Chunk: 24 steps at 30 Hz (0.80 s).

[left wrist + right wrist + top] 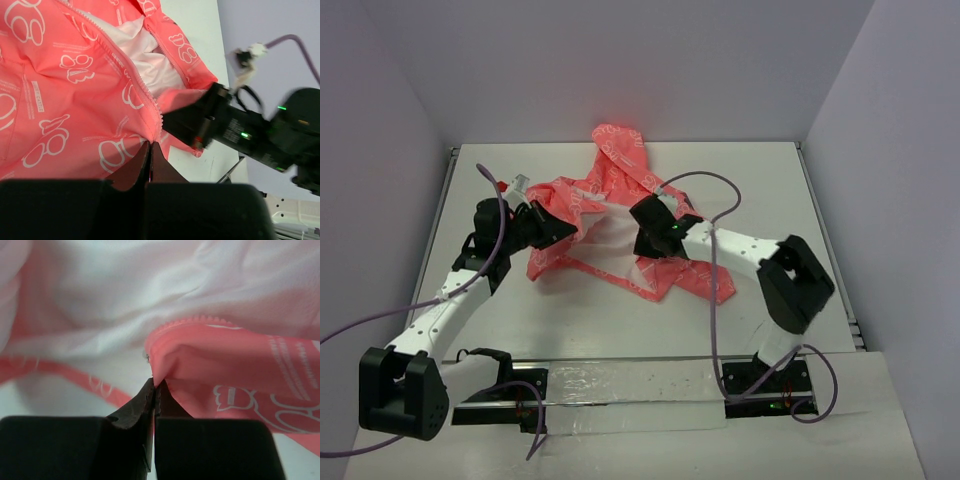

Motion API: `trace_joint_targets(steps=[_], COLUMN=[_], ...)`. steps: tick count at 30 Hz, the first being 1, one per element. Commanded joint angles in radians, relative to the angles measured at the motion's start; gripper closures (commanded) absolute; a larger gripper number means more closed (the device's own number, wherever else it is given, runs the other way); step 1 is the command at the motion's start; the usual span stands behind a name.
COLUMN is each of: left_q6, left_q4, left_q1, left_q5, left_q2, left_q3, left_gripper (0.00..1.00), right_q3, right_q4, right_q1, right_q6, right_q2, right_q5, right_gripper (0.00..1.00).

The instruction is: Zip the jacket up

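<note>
**Both grippers pinching the open jacket's front edges**

On the left, the left gripper (560, 230) has its black jaws pressed fully together on a fold of the coral-pink, thin-fabric hooded jacket (685, 275). In the left wrist view the left gripper (150, 146) has pink cloth caught at its tips, just below a line of pale zipper teeth (145, 92) that runs along the front edge.

The jacket (75, 100), printed with white marks, lies spread on the white table (760, 190) between the two arms. It lies unzipped, its front edges apart and the pale whitish lining (615, 240) showing in the middle. Its hood (618, 150) points toward the far side of the table.

On the right, the right gripper (645, 248) rests on the other front panel, at the border between lining and coral cloth. From the right wrist, the right gripper (154, 386) has its jaws closed tight, with a small peak of the jacket (225, 360) nipped between the tips. Zipper teeth (200, 320) curve just above that pinch, with the lining (150, 290) beyond them.
</note>
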Motion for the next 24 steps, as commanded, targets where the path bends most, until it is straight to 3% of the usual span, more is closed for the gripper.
trace_joint_targets(steps=[1,11,20,24], left_q6=[0.005,-0.036,-0.065,-0.070], left_q4=[-0.010,0.016,0.082,0.156], left_q1=[-0.007,-0.013,-0.054,-0.152], left_q5=[0.004,-0.098,-0.130,-0.188], left_q2=[-0.053,-0.166,-0.209,-0.220], left_q3=[0.032,-0.048,-0.115,-0.149], left_gripper=[1.00,1.00,1.00,1.00], right_q3=[-0.062,-0.317,-0.626,-0.607], right_q4=[0.134,0.146,0.457,0.424], right_q1=[0.001,0.001,0.001,0.000], right_q6=[-0.284,-0.724,-0.812,-0.808], right_q2=[-0.206,-0.459,-0.829,-0.872], right_q5=[-0.194,-0.476,-0.501,-0.517], right_gripper=[1.00,1.00,1.00,1.00])
